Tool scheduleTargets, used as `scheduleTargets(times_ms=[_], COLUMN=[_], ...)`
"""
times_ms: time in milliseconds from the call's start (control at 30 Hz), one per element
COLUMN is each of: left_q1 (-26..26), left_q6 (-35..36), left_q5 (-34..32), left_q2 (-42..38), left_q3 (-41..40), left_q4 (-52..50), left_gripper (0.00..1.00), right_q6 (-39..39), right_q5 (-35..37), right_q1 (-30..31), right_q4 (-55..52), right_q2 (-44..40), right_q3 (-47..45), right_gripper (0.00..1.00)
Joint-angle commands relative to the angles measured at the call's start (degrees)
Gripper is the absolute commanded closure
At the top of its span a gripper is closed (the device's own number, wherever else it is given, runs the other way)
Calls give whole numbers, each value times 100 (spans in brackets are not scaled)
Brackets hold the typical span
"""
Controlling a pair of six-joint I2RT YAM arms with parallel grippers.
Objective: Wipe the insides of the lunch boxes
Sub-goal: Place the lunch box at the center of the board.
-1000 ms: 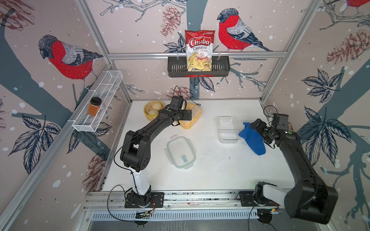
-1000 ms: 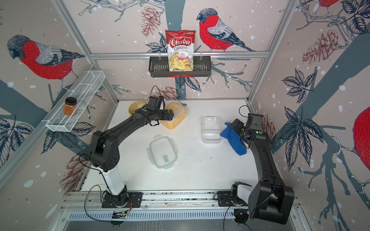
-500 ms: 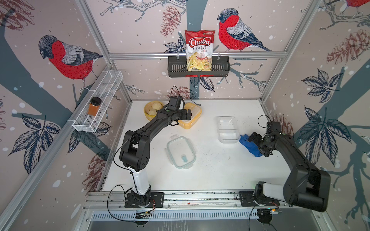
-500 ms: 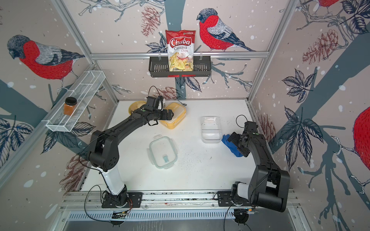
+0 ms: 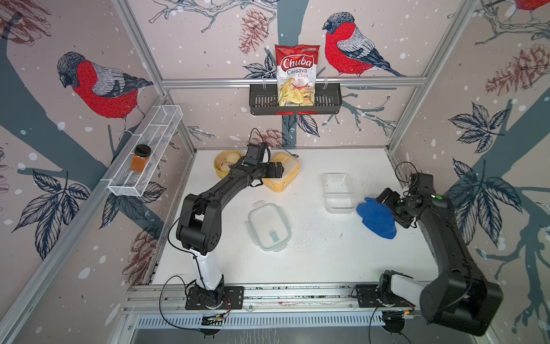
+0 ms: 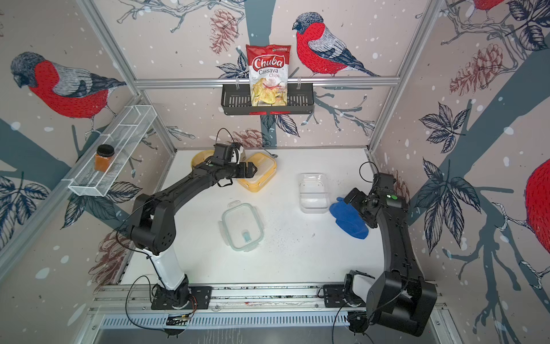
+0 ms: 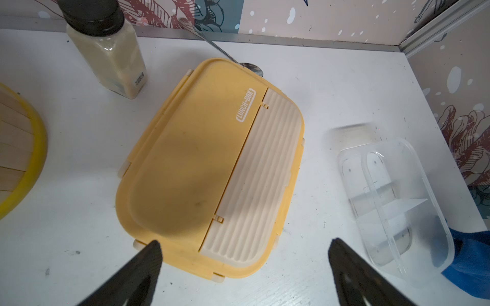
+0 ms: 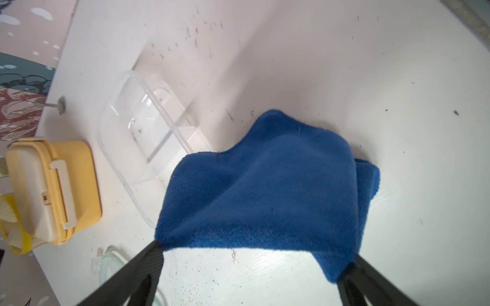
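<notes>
Two lunch boxes are sitting on the white table (image 5: 312, 262), and I am watching both. The yellow lunch box (image 7: 212, 164) is lying near the back wall with its lid closed, yellow with a ribbed cream strip and "LUNCH-BOX" printed on it. The left gripper (image 7: 244, 246) is hovering over its near edge, fingers spread wide and grasping nothing. The clear lunch box (image 5: 339, 193) is standing open well to the right of it, showing a divider wall and two bare compartments. Its green-rimmed lid (image 5: 269, 226) is lying flat on the table nearer the front.

Just beside the clear box, a blue cloth (image 8: 265, 190) is hanging from the right gripper's fingertips. The right gripper (image 8: 254, 254) is keeping its fingers spread, the cloth's near edge touching both tips without being pinched.

At the back left, a yellow steamer basket (image 5: 224, 162) is holding buns. On the rear wall, a black basket (image 5: 327, 101) is carrying a bag of Chuba cassava chips (image 5: 296, 74). The wire shelf (image 5: 145, 152) is holding a jar of orange spice (image 5: 140, 159).
</notes>
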Motion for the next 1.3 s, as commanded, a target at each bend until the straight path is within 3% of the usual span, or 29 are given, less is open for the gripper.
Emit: scheduleTargets(times_ms=[0, 233, 367, 500, 600, 733, 933, 1267], left_q1=[34, -262, -1146, -2185, -2700, -2811, -3174, -3309], left_q6=[21, 121, 702, 753, 652, 118, -131, -260], left_q5=[251, 1059, 889, 1281, 1234, 1740, 1565, 1753], left_q2=[28, -169, -583, -786, -559, 206, 907, 1767], left_q3=[10, -205, -620, -1247, -1266, -749, -137, 946], left_q4=[205, 504, 757, 1972, 2637, 3150, 3843, 3797], left_gripper=[2, 2, 2, 3, 3, 3, 3, 8], right_q6=[-188, -233, -174, -117, -104, -82, -37, -6], right_q5=[-155, -264, -498, -817, -846, -995, -1197, -1486], right_q1=[4, 28, 49, 91, 92, 92, 98, 94], right_q4=[-418, -219, -38, 71, 46, 25, 75, 58], right_q2=[87, 78, 3, -113, -192, -240, -325, -429], right_q3=[150, 480, 336, 228, 301, 389, 281, 325], right_gripper=[0, 0, 0, 0, 0, 0, 0, 0])
